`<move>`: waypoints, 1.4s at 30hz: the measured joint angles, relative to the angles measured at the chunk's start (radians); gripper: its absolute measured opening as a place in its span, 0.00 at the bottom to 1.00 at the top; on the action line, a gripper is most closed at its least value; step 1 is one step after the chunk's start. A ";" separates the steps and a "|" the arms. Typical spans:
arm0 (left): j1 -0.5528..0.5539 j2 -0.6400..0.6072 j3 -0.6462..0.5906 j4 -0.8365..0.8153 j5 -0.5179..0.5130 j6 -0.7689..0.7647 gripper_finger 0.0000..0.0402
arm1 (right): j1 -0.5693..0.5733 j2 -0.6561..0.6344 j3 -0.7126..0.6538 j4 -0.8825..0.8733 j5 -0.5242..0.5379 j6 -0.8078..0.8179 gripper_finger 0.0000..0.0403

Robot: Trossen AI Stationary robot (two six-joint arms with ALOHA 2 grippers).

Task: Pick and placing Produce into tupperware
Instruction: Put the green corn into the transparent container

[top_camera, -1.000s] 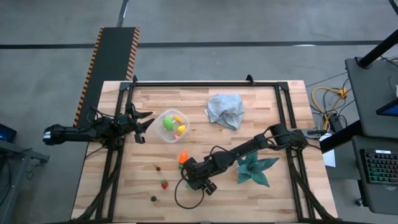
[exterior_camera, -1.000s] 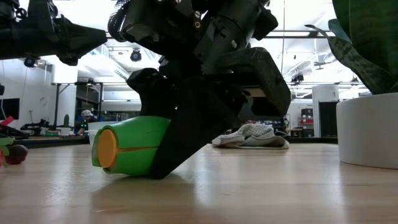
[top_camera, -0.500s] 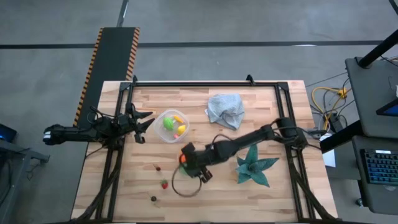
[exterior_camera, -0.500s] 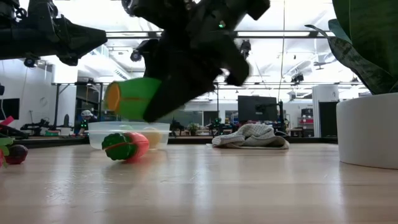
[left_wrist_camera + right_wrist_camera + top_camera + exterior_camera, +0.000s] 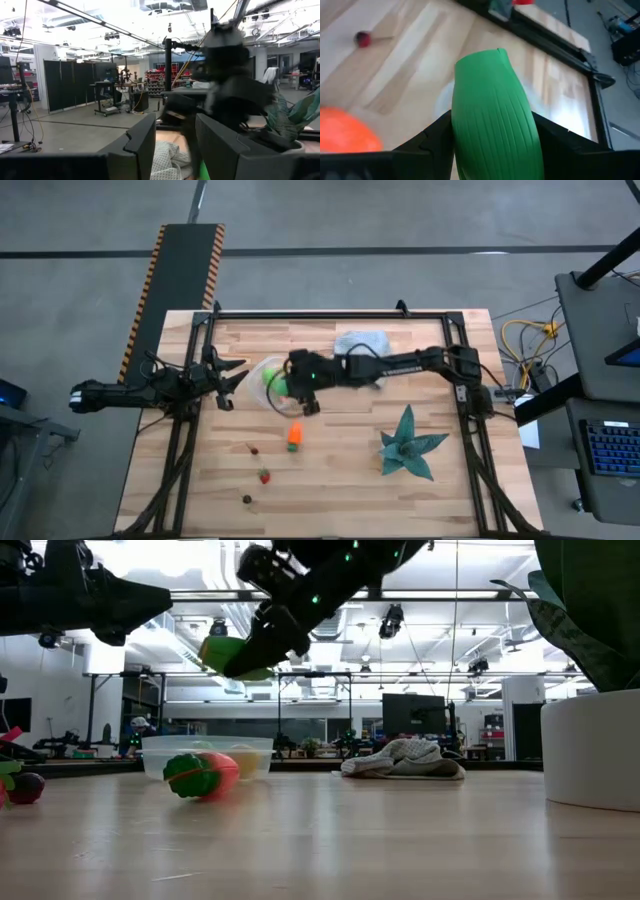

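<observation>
Right gripper (image 5: 297, 392) is over the tupperware (image 5: 262, 368), jaws clamped on a ribbed green toy vegetable (image 5: 495, 120), held well above the counter (image 5: 340, 480) in the low view. An orange-and-green piece (image 5: 294, 435) lies on the counter just beside the container, a red one (image 5: 264, 476) and two dark ones (image 5: 246, 499) farther off. Left gripper (image 5: 228, 383) parked at the counter's left edge, jaws apart, empty.
</observation>
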 joint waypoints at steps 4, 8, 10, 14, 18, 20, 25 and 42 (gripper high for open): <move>0.000 0.000 0.000 0.000 0.000 0.000 0.31 | -0.057 0.019 0.001 0.083 -0.066 0.068 0.49; 0.000 -0.004 0.000 0.006 0.000 0.001 0.31 | -0.085 0.042 0.000 0.177 -0.078 0.140 0.49; 0.000 -0.007 0.000 0.004 -0.001 0.001 0.31 | -0.093 0.056 0.000 0.229 -0.078 0.169 0.49; 0.000 -0.006 0.000 0.003 -0.001 0.001 0.31 | -0.109 0.090 0.002 0.319 -0.081 0.218 0.49; 0.000 -0.004 0.000 -0.002 -0.001 0.001 0.31 | -0.126 0.126 0.000 0.341 -0.081 0.272 0.49; 0.000 -0.001 0.000 -0.002 0.001 0.000 0.31 | -0.133 0.142 0.000 0.348 -0.080 0.284 0.49; -0.001 0.011 0.000 -0.006 0.006 -0.003 0.31 | -0.136 0.191 0.003 0.355 -0.078 0.303 0.49; 0.000 0.018 0.000 -0.003 0.006 -0.002 0.31 | -0.155 0.246 0.004 0.375 -0.069 0.358 0.52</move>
